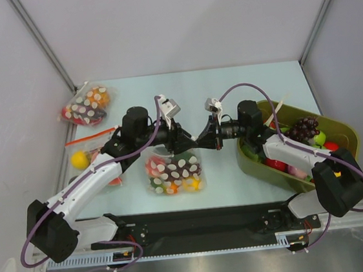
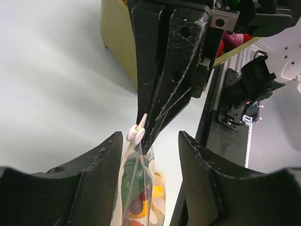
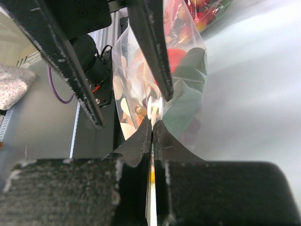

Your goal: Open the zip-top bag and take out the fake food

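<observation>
top view: zip-top bag (image 1: 174, 170), fake food (image 1: 188, 184) inside, at centre of table (image 1: 132, 96); left gripper (image 1: 191, 139) and right gripper (image 1: 202, 137) meet tip to tip just above it.
left wrist: left jaws apart, straddling the bag's top beside the white slider (image 2: 136, 135).
right wrist: right jaws pinched tight on the bag's top edge.
</observation>
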Tool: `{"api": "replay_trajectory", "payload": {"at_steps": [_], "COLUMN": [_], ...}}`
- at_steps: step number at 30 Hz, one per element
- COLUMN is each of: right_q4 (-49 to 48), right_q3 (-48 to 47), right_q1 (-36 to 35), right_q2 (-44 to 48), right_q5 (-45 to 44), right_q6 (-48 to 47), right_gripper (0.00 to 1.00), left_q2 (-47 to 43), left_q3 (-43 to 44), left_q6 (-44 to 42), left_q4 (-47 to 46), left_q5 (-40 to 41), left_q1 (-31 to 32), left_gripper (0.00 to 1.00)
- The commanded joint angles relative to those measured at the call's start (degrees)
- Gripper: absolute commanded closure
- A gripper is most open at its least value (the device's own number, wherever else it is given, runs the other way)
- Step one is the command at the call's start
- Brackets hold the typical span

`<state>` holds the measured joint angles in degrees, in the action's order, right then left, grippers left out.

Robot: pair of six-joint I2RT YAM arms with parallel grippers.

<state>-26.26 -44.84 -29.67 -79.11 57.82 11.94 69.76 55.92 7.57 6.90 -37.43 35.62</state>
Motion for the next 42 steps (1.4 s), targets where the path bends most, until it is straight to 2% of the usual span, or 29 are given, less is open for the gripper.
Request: {"api": "replay_trajectory", "payload": {"at_steps": [1, 5, 12, 19, 24, 42], "right_q4": [-2.8, -2.8, -2.8, -2.7, -1.9, 10.8], "right_q3": [-0.1, -0.1, 0.0, 0.4, 0.4, -0.3], "right_q1": [0.1, 0.1, 0.1, 0.1, 0.4, 5.6], "right_q2": [2.3, 2.3, 2.6, 3.3, 3.4, 8.9], "right_q5": [1.6, 1.8, 2.1, 1.9, 1.5, -3.4], "right_q6": [0.4, 0.4, 0.4, 0.4, 0.1, -6.8], "right_gripper": [1.00, 1.00, 1.00, 1.00, 1.00, 1.00], "left_q2": [0.1, 0.1, 0.9, 0.7, -0.2, -5.5], "left_q3": [-0.4, -1.0, -1.2, -1.6, -2.3, -0.8], "left_q6": [0.2, 0.8, 0.9, 1.0, 0.9, -1.8], "left_q4": [-3.2, -4.3, -4.6, -5.2, -5.0, 1.3], "left_q5": [-3.2, -4.2, -4.5, -5.0, -5.3, -1.6], "left_q1": [0.3, 0.3, 0.3, 0.3, 0.3, 0.3], "left_gripper": [0.47, 0.54, 0.56, 0.78, 0.99, 0.99]}}
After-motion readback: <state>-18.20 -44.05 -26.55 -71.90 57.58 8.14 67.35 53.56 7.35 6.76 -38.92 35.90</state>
